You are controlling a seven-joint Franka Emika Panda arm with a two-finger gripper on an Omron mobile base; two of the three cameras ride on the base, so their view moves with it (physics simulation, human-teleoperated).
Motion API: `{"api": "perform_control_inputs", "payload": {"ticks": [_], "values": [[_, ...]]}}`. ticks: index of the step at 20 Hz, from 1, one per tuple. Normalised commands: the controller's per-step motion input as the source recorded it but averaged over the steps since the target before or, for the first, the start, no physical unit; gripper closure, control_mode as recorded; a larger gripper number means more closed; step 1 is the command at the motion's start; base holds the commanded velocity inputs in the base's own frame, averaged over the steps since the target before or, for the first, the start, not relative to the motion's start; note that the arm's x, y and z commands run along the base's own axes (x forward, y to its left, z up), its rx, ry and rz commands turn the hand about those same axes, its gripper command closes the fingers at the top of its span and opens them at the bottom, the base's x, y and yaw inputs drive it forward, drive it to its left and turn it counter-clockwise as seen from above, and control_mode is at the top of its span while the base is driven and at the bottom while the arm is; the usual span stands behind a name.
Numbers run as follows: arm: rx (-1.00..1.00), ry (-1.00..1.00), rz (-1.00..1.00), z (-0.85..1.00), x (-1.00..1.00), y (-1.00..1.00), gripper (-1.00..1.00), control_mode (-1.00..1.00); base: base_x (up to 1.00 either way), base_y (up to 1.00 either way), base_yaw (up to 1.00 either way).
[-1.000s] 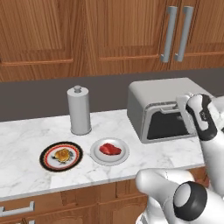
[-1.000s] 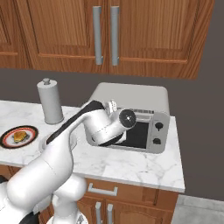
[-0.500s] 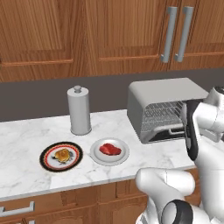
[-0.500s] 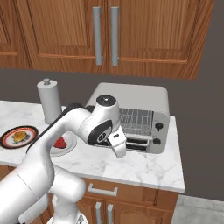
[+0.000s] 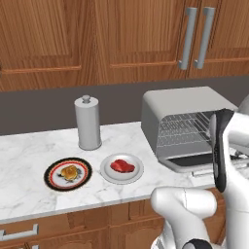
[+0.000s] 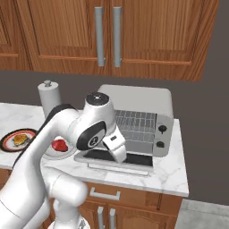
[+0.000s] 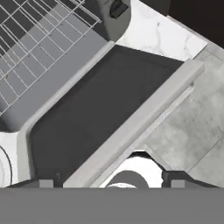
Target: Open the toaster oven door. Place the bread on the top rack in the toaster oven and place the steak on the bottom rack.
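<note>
- The toaster oven door is folded most of the way down directly beneath my gripper, glass side up, with its bar handle on the edge nearest my fingertips.
- Jaw state: I cannot tell. My fingertips sit at the very bottom edge of the hand view and the gap between them is not readable; nothing appears to be held.
- The toaster oven stands open ahead of me; the top rack and the bottom rack are both exposed behind the door.
- The bread rests on a dark-rimmed plate far off to my left; the steak lies on a white plate between the bread and me.
- Judgement: door step nearly complete; both items remain to be loaded.
- Risk: swinging left at this height could clip the door's corner or handle and jolt the oven.
- Risk: the grey canister stands just behind the plates; a wide reach could topple it.
- Risk: the racks sit close together, so bread entered too low would land on the wrong shelf.
</note>
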Motion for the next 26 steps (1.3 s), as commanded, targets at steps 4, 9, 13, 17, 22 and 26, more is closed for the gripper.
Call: {"api": "perform_control_inputs", "payload": {"ticks": [4,9,13,17,22,26], "values": [[0.06,0.01,0.08,0.55,0.91,0.53,-1.00,-1.00,0.00,0.00,0.00],[0.10,-0.03,0.01,-0.89,0.51,0.07,-1.00,-1.00,0.00,0.00,0.00],[0.39,-0.24,0.00,-0.95,0.00,0.00,-1.00,-1.00,0.00,0.00,0.00],[0.44,-0.18,-0.07,-0.13,0.26,-0.02,-1.00,-1.00,0.00,0.00,0.00],[0.38,-0.04,-0.13,0.05,0.58,-0.12,-1.00,-1.00,0.00,0.00,0.00],[0.32,0.00,-0.09,0.00,0.38,-0.31,-1.00,-1.00,0.00,0.00,0.00]]}}
